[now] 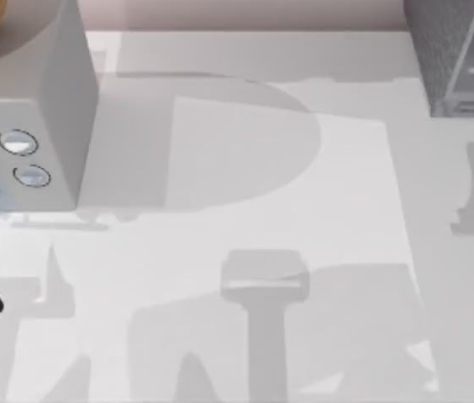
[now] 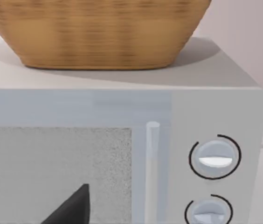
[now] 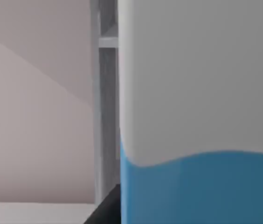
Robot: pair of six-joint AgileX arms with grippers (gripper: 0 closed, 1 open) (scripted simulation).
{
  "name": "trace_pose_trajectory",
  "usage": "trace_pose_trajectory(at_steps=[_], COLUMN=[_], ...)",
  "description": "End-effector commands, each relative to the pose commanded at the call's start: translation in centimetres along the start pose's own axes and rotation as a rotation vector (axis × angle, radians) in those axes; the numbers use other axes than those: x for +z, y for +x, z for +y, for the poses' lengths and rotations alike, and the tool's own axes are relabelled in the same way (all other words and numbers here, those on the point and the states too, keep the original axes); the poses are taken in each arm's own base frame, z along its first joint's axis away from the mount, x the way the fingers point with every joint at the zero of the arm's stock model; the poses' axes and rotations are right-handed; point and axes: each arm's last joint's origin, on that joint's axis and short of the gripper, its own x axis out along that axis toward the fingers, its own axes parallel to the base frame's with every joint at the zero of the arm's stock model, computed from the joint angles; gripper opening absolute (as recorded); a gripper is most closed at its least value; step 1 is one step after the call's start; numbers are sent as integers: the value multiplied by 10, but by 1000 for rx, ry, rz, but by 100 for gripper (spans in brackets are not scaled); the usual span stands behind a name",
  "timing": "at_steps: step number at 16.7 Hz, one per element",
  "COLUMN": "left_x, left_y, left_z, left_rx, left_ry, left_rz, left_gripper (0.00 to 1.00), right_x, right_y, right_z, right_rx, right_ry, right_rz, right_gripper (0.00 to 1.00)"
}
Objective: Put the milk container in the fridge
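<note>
Filling the right wrist view, the milk container sits right up against that camera, a dark finger of the right gripper beside it; whether the jaws clench it cannot be told. The top view has the fridge at the table's far right corner. The left wrist view faces the microwave bearing a wicker basket; there a dark left fingertip shows, its grip unreadable.

**Carton close to the wrist camera, fridge at the far right corner**

The milk container stands upright and very close in the right wrist view, its white upper part above a bright blue body, the two meeting in a curved line. Just beside it a grey upright frame with a shelf edge rises behind. The fridge sits at the table's far right corner: a grey box with a speckled dark-grey side wall and a pale glassy panel.
</note>
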Motion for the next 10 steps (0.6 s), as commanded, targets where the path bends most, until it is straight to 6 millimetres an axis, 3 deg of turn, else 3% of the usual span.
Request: trace_pose_trajectory(at_steps=[2,4,7,10], left_x=[0,0,0,0], left_y=[0,0,0,0], left_z=[0,0,0,0], left_rx=[0,0,0,0], left_ry=[0,0,0,0], left_rz=[0,0,0,0], left_gripper=[100,100,100,100], right_x=[3,-6,-41,-89], right_y=[39,81,141,184], right_z=[-9,-21,-42,-63], right_rx=[-2,-4,-5,-5], right_ry=[-1,0,7,14], right_rz=[20,46,83,103], right_gripper=[0,0,0,0])
